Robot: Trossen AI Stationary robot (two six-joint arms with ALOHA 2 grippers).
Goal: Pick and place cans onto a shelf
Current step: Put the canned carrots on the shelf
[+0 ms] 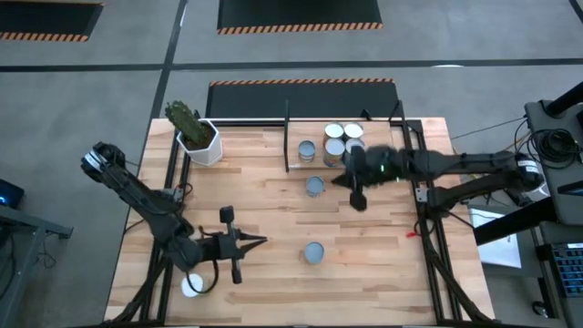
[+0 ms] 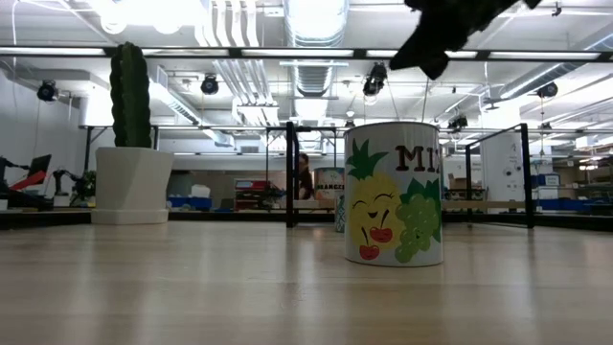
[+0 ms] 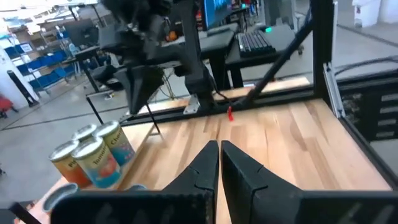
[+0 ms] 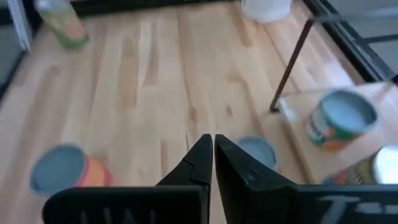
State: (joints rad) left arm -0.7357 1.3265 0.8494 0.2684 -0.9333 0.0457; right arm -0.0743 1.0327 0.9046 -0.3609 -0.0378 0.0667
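Fruit-label can (image 2: 395, 193) stands nearest, alone on the table.
Left gripper (image 1: 259, 241) waits high with fingers together; right gripper (image 1: 357, 200), also pinched shut and empty, hovers beside the shelf (image 1: 293, 162) holding four silver-topped cans (image 1: 343, 142). It should probably open wide, then descend squarely over a loose can (image 1: 315, 186).

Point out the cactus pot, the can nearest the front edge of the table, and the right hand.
Cactus pot (image 1: 202, 143), high view, white rim.
Front can (image 1: 313, 252), high view, round top.
Right hand (image 1: 358, 202), high view, shut fingertips.
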